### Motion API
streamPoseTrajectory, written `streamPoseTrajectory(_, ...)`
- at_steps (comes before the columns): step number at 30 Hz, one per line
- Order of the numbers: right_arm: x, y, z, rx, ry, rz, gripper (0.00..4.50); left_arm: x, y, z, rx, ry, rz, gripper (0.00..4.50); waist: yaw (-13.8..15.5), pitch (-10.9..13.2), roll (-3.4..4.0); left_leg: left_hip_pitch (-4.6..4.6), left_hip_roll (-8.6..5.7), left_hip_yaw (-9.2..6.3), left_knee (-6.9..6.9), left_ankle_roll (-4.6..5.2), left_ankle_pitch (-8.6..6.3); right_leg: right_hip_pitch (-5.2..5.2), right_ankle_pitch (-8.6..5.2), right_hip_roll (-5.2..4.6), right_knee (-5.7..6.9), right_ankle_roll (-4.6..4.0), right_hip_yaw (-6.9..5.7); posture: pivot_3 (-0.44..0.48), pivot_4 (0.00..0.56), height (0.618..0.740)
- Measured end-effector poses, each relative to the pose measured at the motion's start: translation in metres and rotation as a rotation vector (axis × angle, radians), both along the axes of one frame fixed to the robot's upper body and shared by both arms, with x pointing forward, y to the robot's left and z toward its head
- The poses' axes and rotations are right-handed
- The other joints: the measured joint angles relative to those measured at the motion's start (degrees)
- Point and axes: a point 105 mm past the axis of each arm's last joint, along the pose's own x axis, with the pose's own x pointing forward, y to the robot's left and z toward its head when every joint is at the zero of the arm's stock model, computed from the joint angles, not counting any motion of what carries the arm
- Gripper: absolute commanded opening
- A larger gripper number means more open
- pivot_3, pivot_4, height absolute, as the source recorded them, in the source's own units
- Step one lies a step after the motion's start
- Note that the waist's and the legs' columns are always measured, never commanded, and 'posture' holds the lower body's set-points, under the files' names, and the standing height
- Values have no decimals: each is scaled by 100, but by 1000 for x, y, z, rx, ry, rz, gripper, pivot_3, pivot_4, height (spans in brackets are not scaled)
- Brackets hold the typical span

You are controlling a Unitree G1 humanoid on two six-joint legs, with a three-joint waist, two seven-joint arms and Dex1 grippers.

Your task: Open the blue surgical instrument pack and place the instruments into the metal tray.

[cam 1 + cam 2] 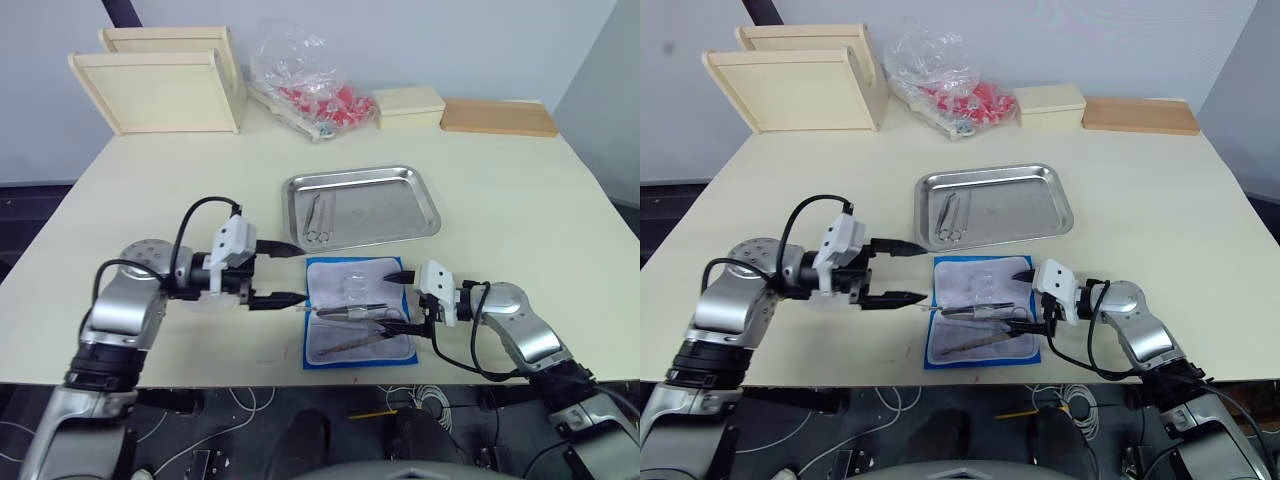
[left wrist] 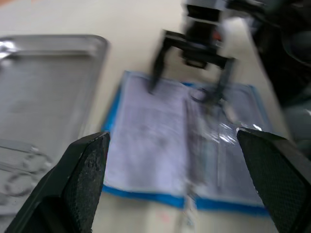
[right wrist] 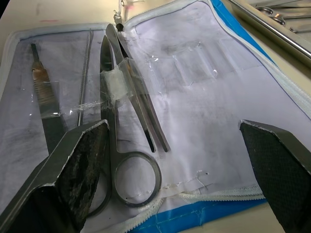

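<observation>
Your right gripper (image 1: 402,295), fingers wide, sat at the ring end of the scissors (image 3: 114,121), which lay lengthwise in the opened blue surgical instrument pack (image 1: 358,312); your left gripper (image 1: 285,272), also wide, stood just beyond the pack's opposite edge.

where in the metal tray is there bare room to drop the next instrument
The metal tray is bare across its middle and right side. Its left end is taken by the instruments already lying there. Just in front, the open blue surgical instrument pack is crowded, with the left end effector and the right end effector at its sides.
</observation>
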Motion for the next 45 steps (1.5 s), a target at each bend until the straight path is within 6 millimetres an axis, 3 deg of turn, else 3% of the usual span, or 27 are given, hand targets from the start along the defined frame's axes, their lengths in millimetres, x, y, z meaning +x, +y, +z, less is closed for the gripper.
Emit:
streamPoseTrajectory(9, -1, 0, 0, 0, -4, 9, 4500, -18, 27, 12, 110, -31, -83, 4467, 7, 3, 0, -1, 3, -2, -18, 1, 0, -4, -2, -34, -9, -1, 12, 0, 150, 740)
streamPoseTrajectory(20, -2, -1, 1, 1, -9, 10, 4500, -23, 24, 15, 84, -17, -127, 4467, 14, 4, -2, -2, 0, 3, -23, 2, -1, -6, -2, -24, -12, -1, -4, 0, 150, 740)
streamPoseTrajectory(30, -2, -2, 1, 2, -8, 10, 4500, -11, -5, -6, 112, -24, -163, 4467, 25, 4, -3, -5, -6, 22, -23, 3, 0, -4, -2, -6, -13, 0, -6, 0, 150, 740)
streamPoseTrajectory(36, -2, -3, 1, 2, -9, 7, 4500, 2, -36, -31, 94, -32, -176, 4467, 33, 2, -8, -8, -10, 30, -22, 3, 0, -2, -2, -1, -12, 1, -6, 0, 150, 740)
streamPoseTrajectory(39, -2, -3, 1, 3, -10, 7, 4500, 7, -45, -39, 86, -24, -172, 3674, 30, -1, -13, -9, -11, 30, -22, 3, 0, -1, -1, 1, -12, 1, -7, 0, 150, 740)
streamPoseTrajectory(41, -3, -3, 1, 3, -11, 6, 4500, 10, -47, -40, 88, -32, -170, 2723, 27, -3, -17, -9, -12, 30, -22, 3, 0, -1, -1, 2, -12, 1, -6, 0, 150, 740)
streamPoseTrajectory(42, -3, -3, 1, 4, -12, 6, 4500, 12, -47, -42, 94, -41, -164, 2463, 28, -4, -17, -8, -12, 30, -22, 3, 0, -1, -1, 2, -12, 1, -6, 0, 150, 740)
streamPoseTrajectory(45, -3, -3, 2, 4, -14, 5, 4500, 15, -50, -50, 108, -43, -153, 2463, 25, -7, -21, -7, -12, 31, -22, 3, 0, 0, -1, 2, -12, 1, -6, 0, 150, 740)
